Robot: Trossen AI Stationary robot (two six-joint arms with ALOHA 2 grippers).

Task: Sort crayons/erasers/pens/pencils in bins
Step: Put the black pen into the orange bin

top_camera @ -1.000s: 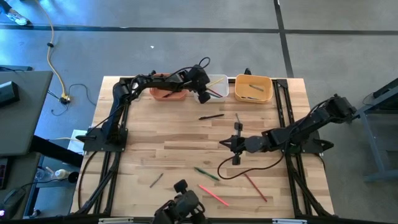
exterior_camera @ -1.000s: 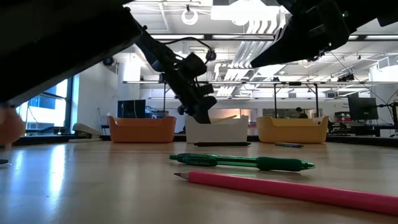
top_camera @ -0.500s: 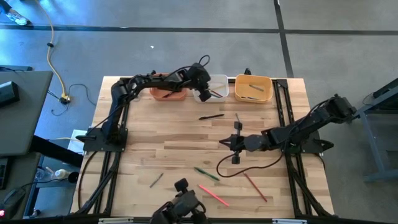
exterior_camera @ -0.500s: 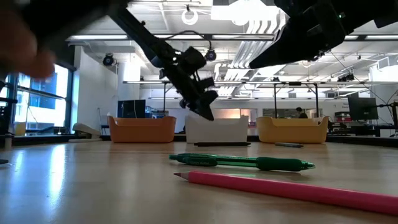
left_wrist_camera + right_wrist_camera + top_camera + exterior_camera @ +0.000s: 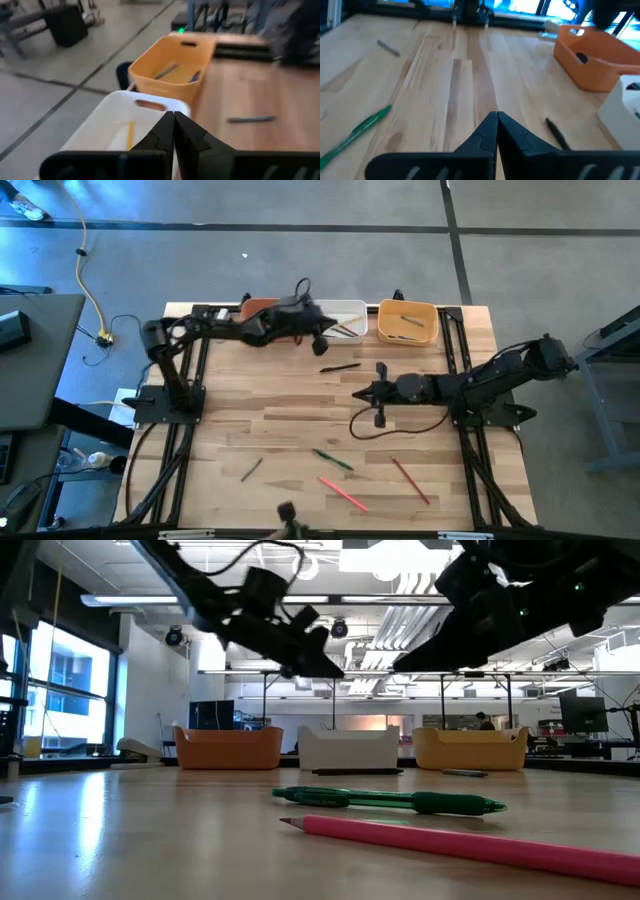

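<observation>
1. Wooden table (image 5: 270,405): carries both arms, 3 bins along the far edge and loose sticks on the near half.
2. Left gripper (image 5: 322,340): raised above the table at the near-left corner of the white bin; its fingers (image 5: 165,132) are pressed together, holding nothing.
3. Right gripper (image 5: 358,394): at mid-table, pointing left, fingers (image 5: 487,131) closed together and empty.
4. Terracotta-orange bin (image 5: 228,748): far left of the row, partly hidden by the left arm from above.
5. White bin (image 5: 345,316): middle of the row, with sticks inside.
6. Yellow-orange bin (image 5: 406,321): far right of the row, with a few sticks inside.
7. Pink pencil (image 5: 470,845): near edge, just right of the green pen.
8. Green pen (image 5: 390,801): near centre.
9. Black pen (image 5: 340,367): just near the white bin.
10. Red pencil (image 5: 410,480): near right.
11. Grey pencil (image 5: 251,469): near left.
</observation>
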